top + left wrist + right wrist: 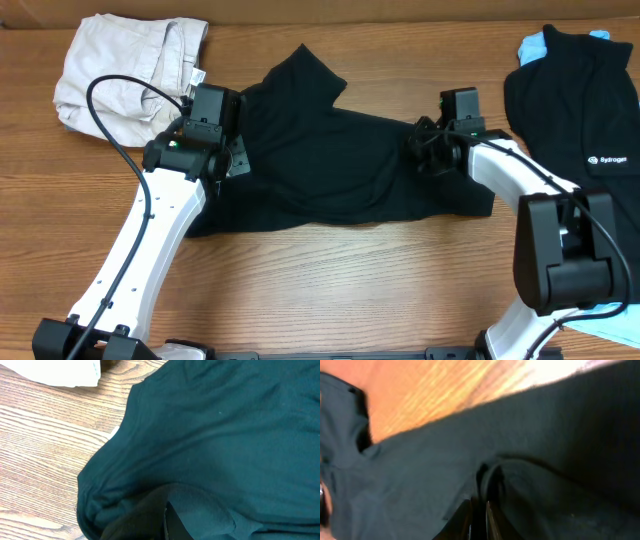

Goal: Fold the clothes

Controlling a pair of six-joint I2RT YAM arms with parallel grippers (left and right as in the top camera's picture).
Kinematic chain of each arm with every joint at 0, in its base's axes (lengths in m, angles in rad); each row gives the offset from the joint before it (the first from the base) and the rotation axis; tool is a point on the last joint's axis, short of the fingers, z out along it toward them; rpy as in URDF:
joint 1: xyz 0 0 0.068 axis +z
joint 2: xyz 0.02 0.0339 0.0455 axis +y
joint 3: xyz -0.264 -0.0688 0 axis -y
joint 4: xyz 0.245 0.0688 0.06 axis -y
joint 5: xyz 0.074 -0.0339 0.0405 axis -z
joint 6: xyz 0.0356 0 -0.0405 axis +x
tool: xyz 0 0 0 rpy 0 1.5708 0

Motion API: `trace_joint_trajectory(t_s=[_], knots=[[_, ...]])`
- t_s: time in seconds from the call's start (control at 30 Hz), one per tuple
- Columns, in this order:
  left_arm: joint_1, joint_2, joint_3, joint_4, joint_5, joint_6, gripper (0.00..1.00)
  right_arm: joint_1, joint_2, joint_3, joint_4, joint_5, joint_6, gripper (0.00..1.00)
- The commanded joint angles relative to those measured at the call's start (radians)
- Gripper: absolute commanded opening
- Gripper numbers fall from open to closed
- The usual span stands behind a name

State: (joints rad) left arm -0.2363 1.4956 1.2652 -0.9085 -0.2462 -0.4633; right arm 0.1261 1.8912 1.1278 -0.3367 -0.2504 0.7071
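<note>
Overhead, the T-shirt [330,160] is seen spread and rumpled at the centre of the table [330,280], with one sleeve thrown toward 12 o'clock. Trousers [125,70] are heaped at 10 o'clock. A logo shirt [575,100] is laid at 2 o'clock over a blue garment [533,45].

The left gripper [167,517] is clenched above the T-shirt's 9 o'clock edge, well clear of the cloth and empty. The right gripper [479,512] is nipped on a pucker of cloth near the 3 o'clock edge, its fingers almost together.

The fabric is judged light, thin and limp. No shape will be kept when it is lifted, and whatever is not held will sag and drag. Nothing in it can break. Hold is best taken at hems or seams, at the shoulders or bottom corners, so that a single layer is drawn flat between the two grips and no wad is gathered.
</note>
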Motion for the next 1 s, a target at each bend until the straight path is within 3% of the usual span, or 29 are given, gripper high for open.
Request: trace_joint_trajectory(t_s=[0.0, 0.57, 0.97], knots=[[-0.006, 0.01, 0.02, 0.001, 0.003, 0.023, 0.04, -0.015, 0.006, -0.006, -0.006, 0.014, 0.003, 0.14], [-0.006, 0.01, 0.02, 0.001, 0.003, 0.023, 0.04, -0.026, 0.065, -0.006, -0.005, 0.02, 0.0, 0.2], [-0.006, 0.01, 0.02, 0.002, 0.003, 0.023, 0.04, 0.025, 0.086, -0.006, 0.124, -0.062, -0.034, 0.2]])
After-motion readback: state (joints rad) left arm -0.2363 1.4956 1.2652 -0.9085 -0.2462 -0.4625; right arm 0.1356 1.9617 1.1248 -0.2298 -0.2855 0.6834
